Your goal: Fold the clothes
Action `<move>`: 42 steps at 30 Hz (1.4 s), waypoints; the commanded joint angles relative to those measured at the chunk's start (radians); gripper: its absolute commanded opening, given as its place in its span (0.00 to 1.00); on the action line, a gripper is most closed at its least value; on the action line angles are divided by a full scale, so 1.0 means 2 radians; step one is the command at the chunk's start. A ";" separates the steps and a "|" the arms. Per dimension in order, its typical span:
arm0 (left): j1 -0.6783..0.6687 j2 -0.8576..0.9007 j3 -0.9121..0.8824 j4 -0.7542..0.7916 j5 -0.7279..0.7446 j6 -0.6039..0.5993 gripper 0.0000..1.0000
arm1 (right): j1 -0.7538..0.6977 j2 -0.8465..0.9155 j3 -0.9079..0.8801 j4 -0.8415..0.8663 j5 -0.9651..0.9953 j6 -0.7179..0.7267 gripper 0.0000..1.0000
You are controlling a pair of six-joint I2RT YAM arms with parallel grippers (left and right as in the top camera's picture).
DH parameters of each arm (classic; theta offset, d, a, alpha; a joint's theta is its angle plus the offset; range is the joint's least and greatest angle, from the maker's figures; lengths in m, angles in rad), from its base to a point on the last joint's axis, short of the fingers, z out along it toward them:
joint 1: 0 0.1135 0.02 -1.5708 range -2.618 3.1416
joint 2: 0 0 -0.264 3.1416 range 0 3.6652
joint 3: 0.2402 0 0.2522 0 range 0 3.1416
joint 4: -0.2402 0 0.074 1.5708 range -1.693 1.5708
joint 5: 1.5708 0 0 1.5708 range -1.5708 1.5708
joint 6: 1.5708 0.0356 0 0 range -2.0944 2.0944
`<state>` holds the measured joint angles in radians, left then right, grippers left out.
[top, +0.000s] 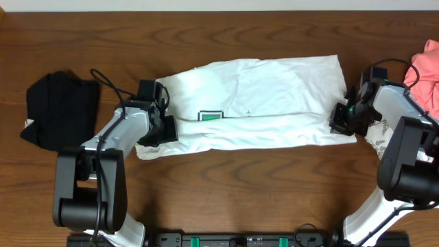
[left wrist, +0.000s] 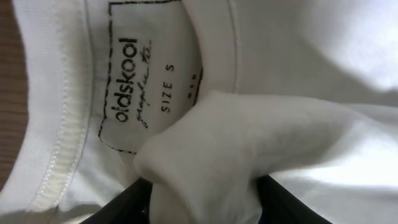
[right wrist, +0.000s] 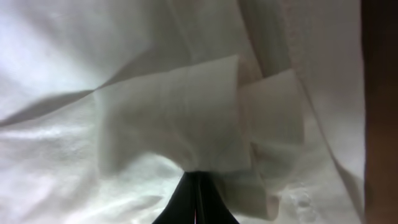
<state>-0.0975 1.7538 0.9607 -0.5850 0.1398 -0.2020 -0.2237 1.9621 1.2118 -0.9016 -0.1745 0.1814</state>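
Got white T-shirt (top: 260, 103) mid-frame on surface (top: 226, 27): soft, light, limp, prone to bunch. Left gripper (top: 161, 127) clamped on wad by collar (left wrist: 56, 124), right gripper (top: 341, 118) fingers (right wrist: 183, 208) pinched on right-hand edge. Best gripped at edges.

Dark wooden table (top: 226, 185) under soft, even light.

The tabletop fills most of the overhead view: reddish-brown wood with a faint sheen and long, wavy grain running left to right. The light is diffuse and comes from above, leaving only short, soft-edged shadows on the wood. A narrow strip of the same brown surface shows at the left edge of the left wrist view and at the right edge of the right wrist view.
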 commanded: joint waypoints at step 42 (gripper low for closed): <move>0.033 -0.200 -0.003 -0.020 0.007 -0.001 0.67 | 0.123 -0.162 0.038 -0.027 -0.003 -0.370 0.15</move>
<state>-0.0353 1.3579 0.9581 -0.6212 0.1463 -0.2058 -0.0353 1.6291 1.3209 -0.9424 -0.1646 -0.3660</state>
